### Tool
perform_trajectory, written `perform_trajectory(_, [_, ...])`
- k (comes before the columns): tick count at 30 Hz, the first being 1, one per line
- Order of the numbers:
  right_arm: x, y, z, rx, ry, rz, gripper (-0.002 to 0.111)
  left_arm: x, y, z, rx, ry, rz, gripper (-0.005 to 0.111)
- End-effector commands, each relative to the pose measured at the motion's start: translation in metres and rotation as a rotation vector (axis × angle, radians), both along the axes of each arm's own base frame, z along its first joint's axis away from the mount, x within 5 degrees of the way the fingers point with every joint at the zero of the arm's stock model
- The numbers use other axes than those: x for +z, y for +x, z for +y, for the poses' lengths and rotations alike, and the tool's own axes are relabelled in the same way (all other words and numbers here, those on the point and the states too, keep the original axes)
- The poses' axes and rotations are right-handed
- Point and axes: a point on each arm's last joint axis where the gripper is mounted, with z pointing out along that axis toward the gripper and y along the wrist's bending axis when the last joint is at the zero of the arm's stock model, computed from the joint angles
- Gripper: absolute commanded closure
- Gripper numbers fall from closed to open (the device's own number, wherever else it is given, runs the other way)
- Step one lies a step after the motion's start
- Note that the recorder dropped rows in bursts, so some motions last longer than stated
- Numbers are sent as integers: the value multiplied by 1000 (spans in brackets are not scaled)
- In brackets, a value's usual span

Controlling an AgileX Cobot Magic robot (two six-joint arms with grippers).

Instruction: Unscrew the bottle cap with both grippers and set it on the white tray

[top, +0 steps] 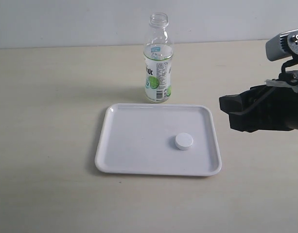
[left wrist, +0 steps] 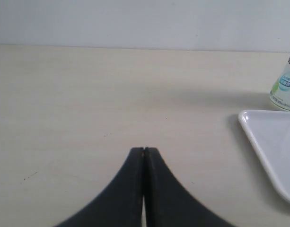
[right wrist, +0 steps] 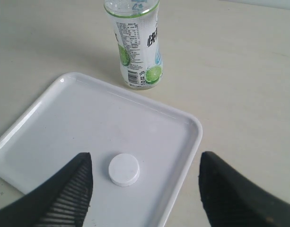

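Observation:
The clear bottle [top: 158,63] with the lime label stands upright and uncapped just behind the white tray [top: 114,145]. On the tray's right half lies the small white bottle cap [top: 184,141], flat and alone. My right gripper [top: 227,112] hovers to the right of the tray. The right wrist view shows that gripper [right wrist: 145,165] open and empty, above the cap [right wrist: 124,169] and the tray's edge [right wrist: 192,142], with the bottle [right wrist: 137,52] beyond. My left gripper [left wrist: 145,150] is shut on nothing over bare table, left of the tray [left wrist: 272,142] and bottle [left wrist: 284,85]. It is outside the exterior view.
A pale beige table [top: 46,107] runs back to a light wall [top: 66,19]. The grey right arm [top: 285,46] reaches in from the right edge.

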Motion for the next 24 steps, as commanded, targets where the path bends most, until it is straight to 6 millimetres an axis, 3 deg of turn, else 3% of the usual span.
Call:
perform_trajectory(1, [0,-1,-1,-4,-2,-9,47,1,0,0,1,2,-18,107])
perform_trajectory(7, [4,3,-5,7,-94,-95,47,1,0,0,1,2,-18,107])
perform_trajectory(11, [23,-8,-15,-28,-78,-194,47,1,0,0,1,2,-18,107])
perform_trajectory(18, [61,-71,-59,-312,62,-514,47,1,0,0,1,2,-18,107])
perform_trajectory(24, [67,-109,-63,-332,69,-690,47,1,0,0,1,2,-18,107])
